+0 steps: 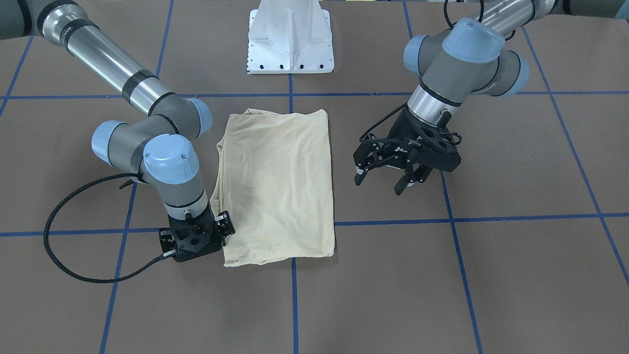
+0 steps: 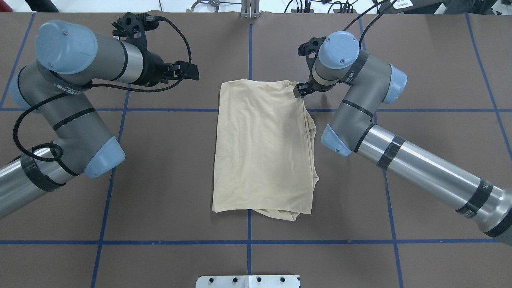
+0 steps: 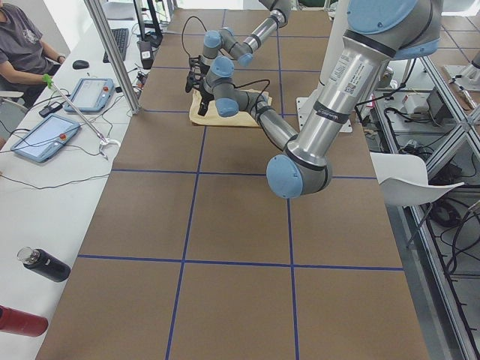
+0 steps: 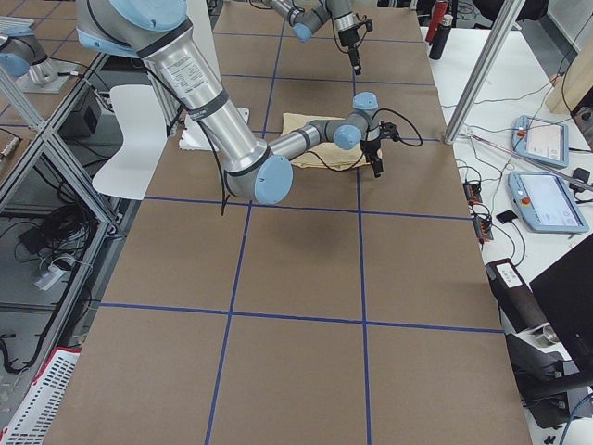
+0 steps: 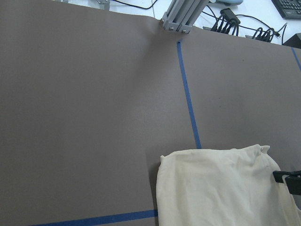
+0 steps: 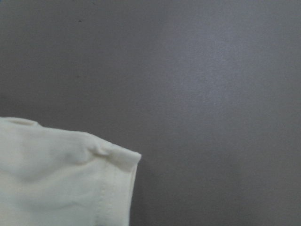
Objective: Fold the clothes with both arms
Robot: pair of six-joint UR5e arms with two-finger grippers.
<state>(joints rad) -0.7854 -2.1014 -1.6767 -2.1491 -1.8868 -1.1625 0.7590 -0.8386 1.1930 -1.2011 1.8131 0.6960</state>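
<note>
Nearest to the robot, the white pedestal base (image 2: 248, 281) shows at the edge of the brown surface (image 2: 160, 180), which blue tape lines (image 2: 172, 242) divide into squares. A little farther, one arm is on each side. The left arm (image 2: 68, 116) bends at its elbow and points toward the far side. The right arm (image 2: 400, 156) stretches diagonally toward the middle.

Between them the shirt (image 2: 262, 148) lies flat on the surface, folded into a long cream-yellow rectangle (only plain cloth with soft wrinkles faces up). It lies over the centre tape line. At its near end and along its right side, some lower layers stick out a little from under the top layer.

At the far right corner of the shirt is the right claw (image 2: 298, 91), pointing down, right at the cloth. It is open. The right wrist camera shows only this corner lying on the surface.

The left claw (image 1: 380, 183) hangs above the bare surface to the left of the shirt and does not touch it. Its two fingers are spread, with nothing between them.

Farthest, a metal post (image 2: 250, 10) stands at the far edge of the surface, with black cables (image 5: 228, 15) beside it.
</note>
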